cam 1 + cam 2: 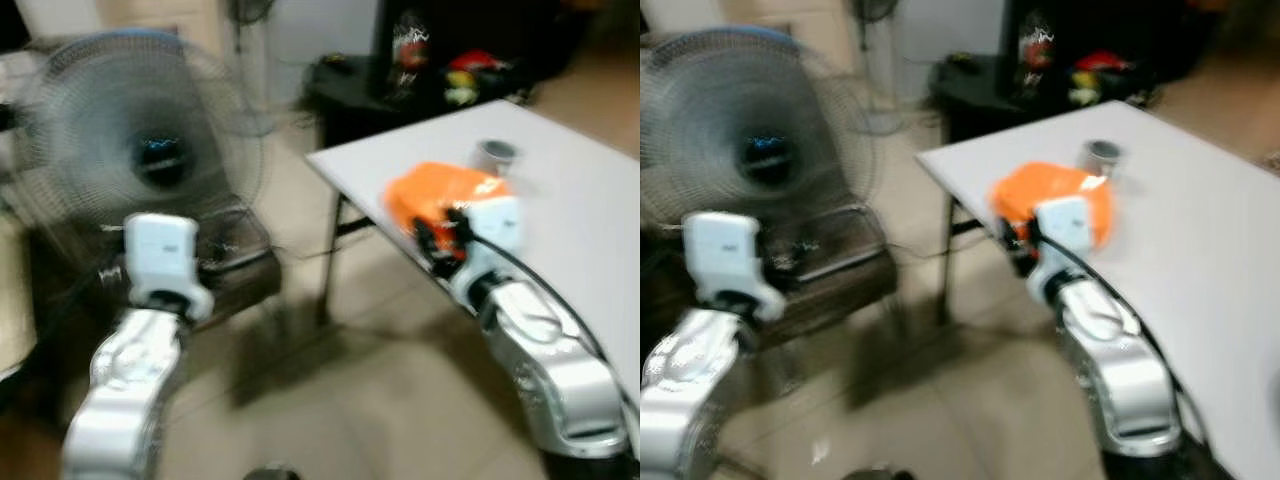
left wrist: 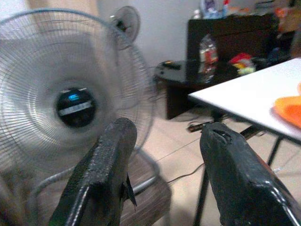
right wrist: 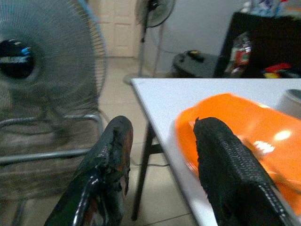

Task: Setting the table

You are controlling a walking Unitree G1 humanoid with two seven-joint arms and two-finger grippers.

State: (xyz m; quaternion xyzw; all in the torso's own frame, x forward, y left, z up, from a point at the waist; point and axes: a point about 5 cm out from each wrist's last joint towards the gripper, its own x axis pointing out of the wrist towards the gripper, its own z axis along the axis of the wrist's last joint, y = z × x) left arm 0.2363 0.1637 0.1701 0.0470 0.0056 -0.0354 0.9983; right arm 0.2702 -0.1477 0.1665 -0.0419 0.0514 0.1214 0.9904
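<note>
Orange and shallow, the plastic plate [image 3: 244, 132] lies near the corner of the white flat-topped bench [image 1: 590, 210], with a small grey metal cup [image 1: 495, 153] just behind it; the blur leaves it unclear whether anything rests on the plate. The right claw [image 3: 162, 155] is released, fingers spread and aimed at the plate's near rim, but only sweeping past as the robot turns. The left claw [image 2: 164, 165] is likewise released and empty, pointing at the large grey wire-caged fan [image 2: 70, 101] beside the bench.
</note>
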